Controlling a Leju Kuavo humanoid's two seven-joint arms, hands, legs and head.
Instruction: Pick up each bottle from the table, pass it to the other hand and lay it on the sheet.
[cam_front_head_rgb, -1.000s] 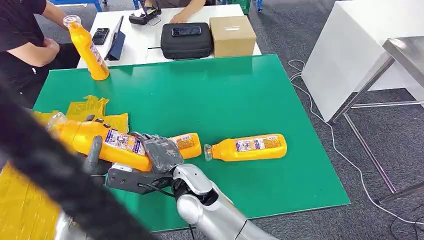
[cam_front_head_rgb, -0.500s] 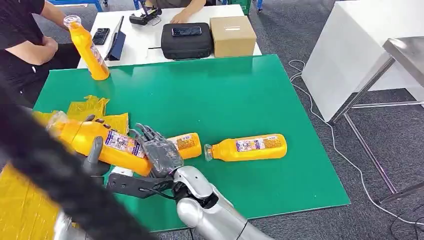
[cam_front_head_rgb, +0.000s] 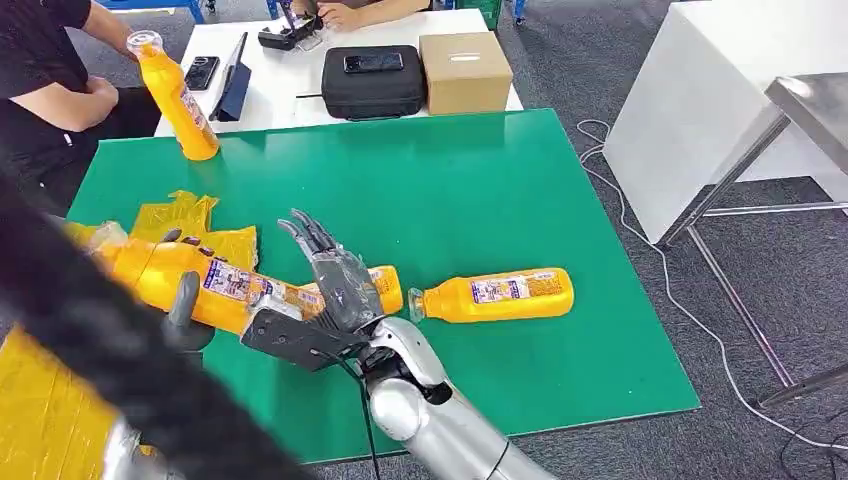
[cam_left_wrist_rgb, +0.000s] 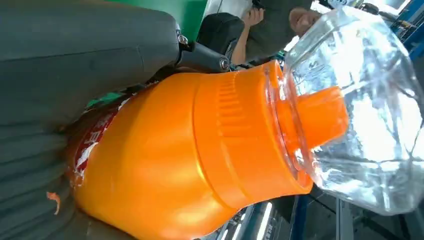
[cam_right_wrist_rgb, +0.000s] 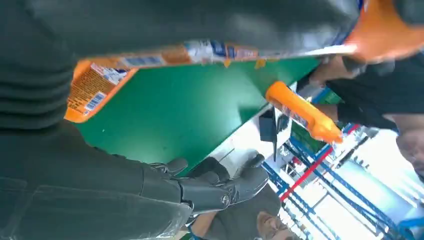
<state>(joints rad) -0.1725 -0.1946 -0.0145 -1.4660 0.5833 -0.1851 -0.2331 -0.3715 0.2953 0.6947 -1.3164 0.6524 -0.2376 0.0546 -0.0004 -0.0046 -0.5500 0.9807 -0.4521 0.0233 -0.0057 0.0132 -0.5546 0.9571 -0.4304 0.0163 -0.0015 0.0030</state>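
At the bench's (cam_front_head_rgb: 600, 330) nine o'clock edge, mid hand-over: my left robot hand (cam_front_head_rgb: 185, 310) grasps the bottle (cam_front_head_rgb: 190, 280); the right robot hand (cam_front_head_rgb: 335, 280) is released, fingers spread, beside its base.

I judge the step in hand is laying this bottle on the yellow sheet (cam_front_head_rgb: 45, 420) at seven o'clock. I would draw the right robot hand clear toward three o'clock first, then lower the bottle flat, so it does not roll. Its long axis runs roughly ten to four o'clock, cap (cam_left_wrist_rgb: 320, 115) toward ten, base toward four. Three more bottles wait: one lying at four o'clock (cam_front_head_rgb: 495, 294), one lying partly hidden behind the right robot hand, one upright at eleven (cam_front_head_rgb: 178, 95).
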